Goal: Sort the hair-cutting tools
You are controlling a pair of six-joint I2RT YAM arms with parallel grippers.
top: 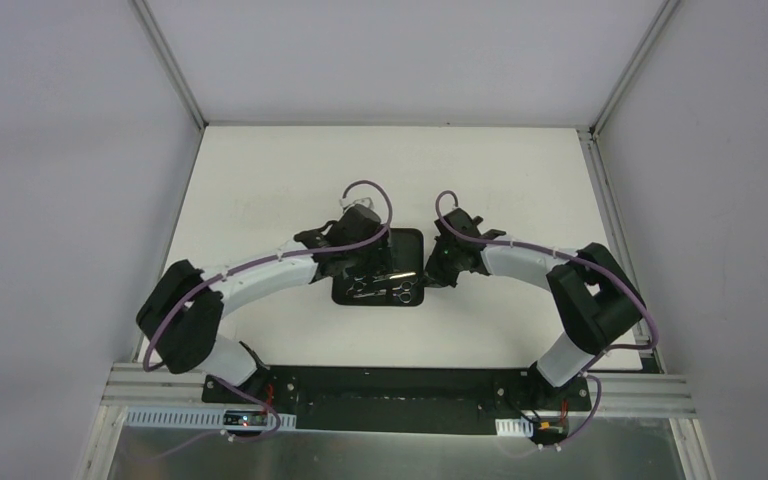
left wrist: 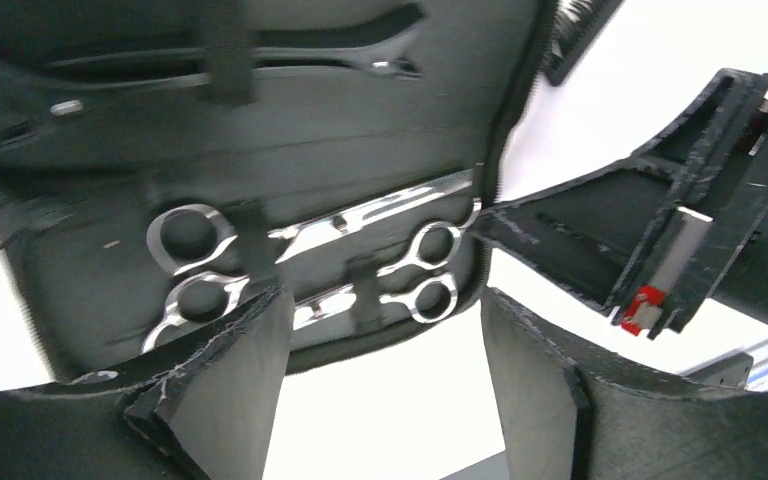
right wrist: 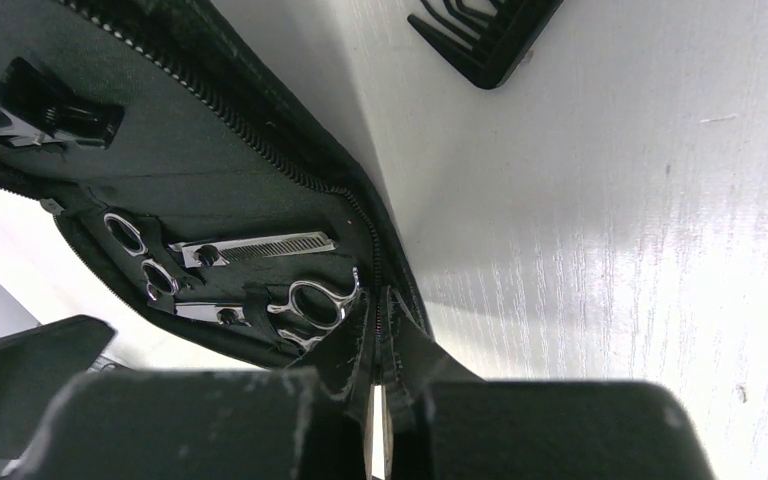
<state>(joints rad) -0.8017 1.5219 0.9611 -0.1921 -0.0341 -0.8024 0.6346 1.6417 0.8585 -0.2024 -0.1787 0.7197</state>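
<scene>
- Top view: the open black case [top: 407, 245] is lying mid-worktop [top: 260, 200]. The left end effector [top: 365, 272] is hanging over it, and the right end effector [top: 430, 275] is sitting at its right edge.
- Left wrist: the left end effector [left wrist: 380, 380] is standing spread, gripping nothing, above the case's near edge. Two silver scissors [left wrist: 310, 235] are lying strapped inside.
- Right wrist: the right end effector [right wrist: 375, 390] is pressing together, pinching the case's zip edge. A black comb [right wrist: 485, 35] is lying on the worktop, apart from the case.
</scene>
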